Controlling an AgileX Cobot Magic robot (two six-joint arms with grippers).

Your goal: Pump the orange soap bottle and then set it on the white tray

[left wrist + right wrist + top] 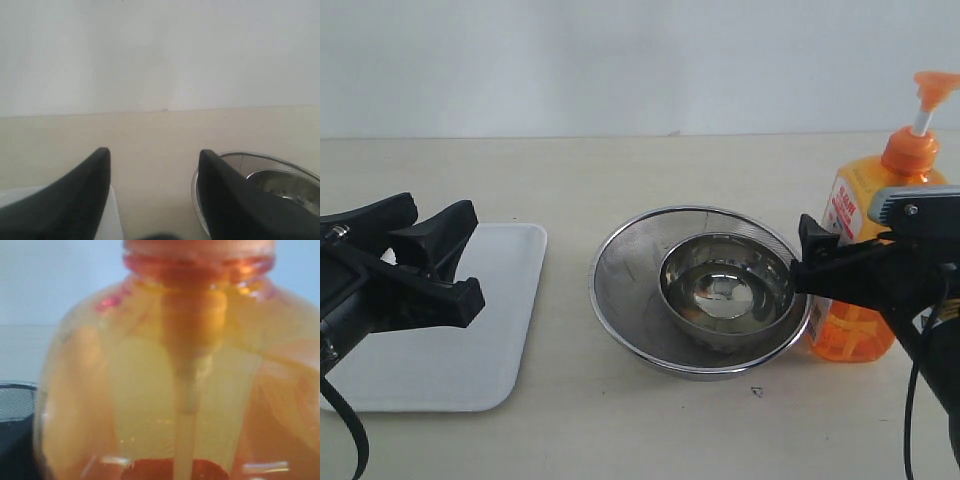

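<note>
Left gripper (154, 152) hangs over the white tray (470, 370), jaws apart, nothing between them. Right gripper (825, 262) is at the orange soap bottle (855, 335), one finger across its front; can't tell whether it's actually clamped. The bottle stands upright on the table (620, 430), just beside the steel strainer (620, 270) and bowl (725, 290), well apart from the tray.

The right gripper (802, 255) covers the middle of the orange soap bottle (850, 335), hiding any contact; its label print is too small to read; up close the bottle is blurred and cropped; the left gripper (470, 255) hides the left part of the white tray (510, 330).
</note>
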